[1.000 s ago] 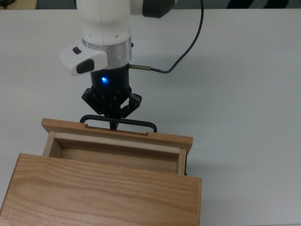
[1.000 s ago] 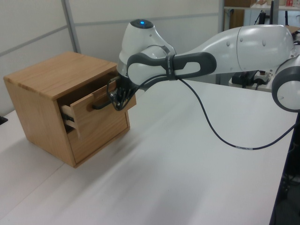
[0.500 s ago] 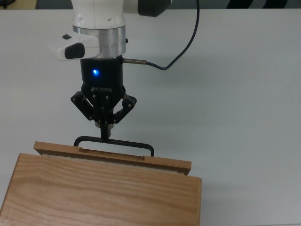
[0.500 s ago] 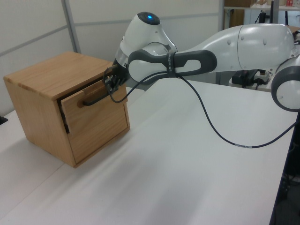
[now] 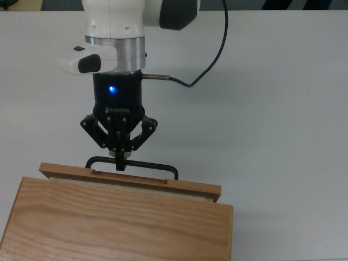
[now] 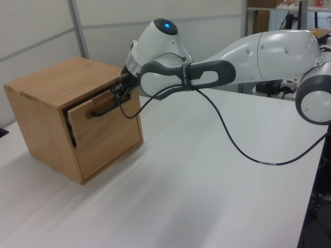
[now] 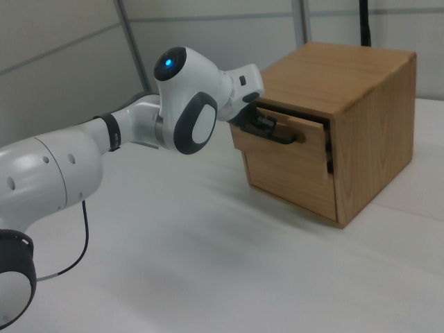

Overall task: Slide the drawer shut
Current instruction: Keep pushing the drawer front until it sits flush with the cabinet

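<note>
The light-wood drawer (image 5: 190, 188) is pushed almost fully into the cabinet, and only its front panel pokes out from under the top slab (image 5: 119, 228) in the top view. In the left view the drawer (image 6: 111, 121) stands slightly proud, with a dark gap at the left view's left. The drawer (image 7: 305, 132) also shows in the right view. My gripper (image 5: 120, 159) is shut, its tips together and touching the middle of the black bar handle (image 5: 155, 165). The gripper (image 6: 121, 93) and handle (image 6: 103, 107) meet the same way in the left view, as do gripper (image 7: 262, 125) and handle (image 7: 284, 137) in the right view.
The wooden cabinet (image 6: 46, 90) stands on a white table (image 6: 207, 181). A black cable (image 5: 217, 54) loops from the wrist across the table. Grey wall panels rise behind the cabinet, and equipment sits at the far right of the left view.
The drawer has slid from well open to nearly closed, pushed by the gripper. In the last half second the gripper has crept slightly closer onto the handle; the drawer has barely moved.
</note>
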